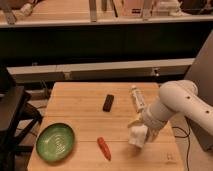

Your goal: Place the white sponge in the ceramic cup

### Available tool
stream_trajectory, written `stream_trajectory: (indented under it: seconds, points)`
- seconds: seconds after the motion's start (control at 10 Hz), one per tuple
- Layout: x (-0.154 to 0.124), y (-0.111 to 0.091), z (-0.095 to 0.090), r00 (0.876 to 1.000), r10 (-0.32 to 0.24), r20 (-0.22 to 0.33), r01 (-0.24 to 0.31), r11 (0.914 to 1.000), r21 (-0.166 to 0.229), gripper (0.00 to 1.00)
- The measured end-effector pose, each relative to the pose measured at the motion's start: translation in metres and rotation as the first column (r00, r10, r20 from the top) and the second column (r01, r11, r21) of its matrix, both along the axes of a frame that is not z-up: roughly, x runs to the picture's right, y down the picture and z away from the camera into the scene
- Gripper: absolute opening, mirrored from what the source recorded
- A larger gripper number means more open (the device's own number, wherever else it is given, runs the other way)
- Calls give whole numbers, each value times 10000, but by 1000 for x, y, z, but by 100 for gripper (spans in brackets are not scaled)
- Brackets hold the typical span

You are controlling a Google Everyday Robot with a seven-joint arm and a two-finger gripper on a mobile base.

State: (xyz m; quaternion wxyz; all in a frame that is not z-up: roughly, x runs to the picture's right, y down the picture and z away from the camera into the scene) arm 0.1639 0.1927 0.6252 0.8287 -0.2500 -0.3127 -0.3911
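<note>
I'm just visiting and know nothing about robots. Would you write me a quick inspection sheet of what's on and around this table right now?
Surface: light wooden table, slatted top.
Job's things: a white object sits at the arm's end; whether it is the sponge or the ceramic cup cannot be told.
Clutter: green plate front left; red-orange vegetable front centre; small black block mid-table; pale tube-like item beside the arm.
Grippers: gripper raised over the table's right front, at the white object.
Cables: dark cable right of the table.
Surroundings: dark chair on the left; wooden benches behind.
</note>
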Motion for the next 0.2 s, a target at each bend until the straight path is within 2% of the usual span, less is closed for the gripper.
stream_trajectory:
  seconds: [0.2]
  points:
    - [2,0,-1,9999,116,-96,-117,9999,-36,69]
